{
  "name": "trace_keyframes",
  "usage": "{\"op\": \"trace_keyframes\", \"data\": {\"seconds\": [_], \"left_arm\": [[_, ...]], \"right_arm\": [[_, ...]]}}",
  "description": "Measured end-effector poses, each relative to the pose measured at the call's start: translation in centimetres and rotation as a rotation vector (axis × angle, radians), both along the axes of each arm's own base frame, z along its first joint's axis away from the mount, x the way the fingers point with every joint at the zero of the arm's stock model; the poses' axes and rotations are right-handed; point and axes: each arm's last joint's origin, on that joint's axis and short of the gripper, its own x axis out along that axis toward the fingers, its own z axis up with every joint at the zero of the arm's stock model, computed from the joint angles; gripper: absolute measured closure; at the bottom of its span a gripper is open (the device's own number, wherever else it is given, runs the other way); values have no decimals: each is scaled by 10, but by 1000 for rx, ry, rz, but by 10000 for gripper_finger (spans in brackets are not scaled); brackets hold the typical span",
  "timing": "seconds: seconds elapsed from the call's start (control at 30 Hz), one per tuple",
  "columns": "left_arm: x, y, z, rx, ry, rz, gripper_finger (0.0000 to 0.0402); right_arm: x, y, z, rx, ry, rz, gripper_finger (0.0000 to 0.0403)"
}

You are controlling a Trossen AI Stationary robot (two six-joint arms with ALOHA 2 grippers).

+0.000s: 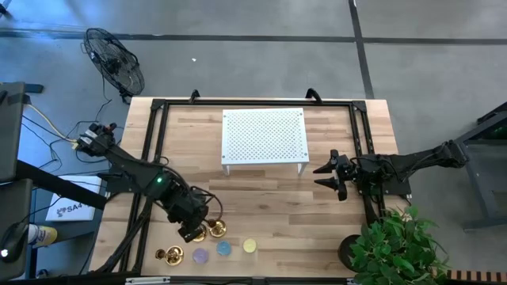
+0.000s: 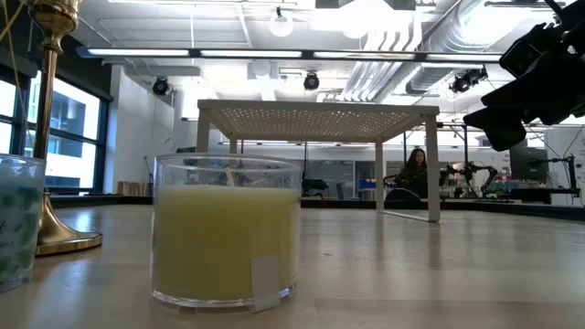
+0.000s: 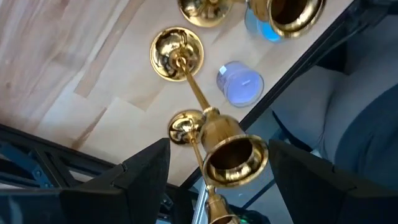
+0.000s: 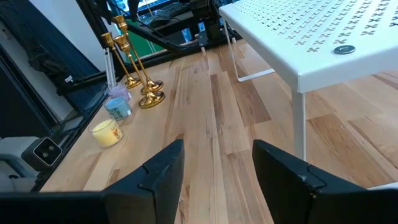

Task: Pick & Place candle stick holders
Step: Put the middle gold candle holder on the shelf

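Pale wood table (image 1: 261, 198), white rack (image 1: 264, 134) at its middle. Clustered near the front-left edge: gold holders (image 1: 215, 229), with candles (image 1: 224, 248) just beside them. Left gripper (image 3: 221, 171) poised over the tall holder (image 3: 193, 87), fingers (image 3: 146, 174) apart on either side of its cup and, as far as can be seen, not pressing it. Right gripper (image 4: 217, 165) parked beside the rack, well away from the cluster, fingers likewise apart.

Risks, as judged:
- Closing on the flared cup rather than the slim stem, and so slipping on shiny metal.
- Tipping the top-heavy holder if one finger lands first.
- Knocking the neighbouring holder (image 3: 202, 9), close by.
- Nudging the purple candle (image 3: 240, 84).
- Sending something off the nearby table edge.
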Motion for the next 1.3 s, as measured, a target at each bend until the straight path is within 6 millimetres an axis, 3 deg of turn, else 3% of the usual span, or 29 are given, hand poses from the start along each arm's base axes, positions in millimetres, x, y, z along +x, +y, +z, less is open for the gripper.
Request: {"op": "trace_keyframes", "data": {"seconds": [1.3], "left_arm": [[0, 1, 0, 82, -53, 17, 135]], "right_arm": [[0, 0, 0, 23, 4, 9, 219]]}}
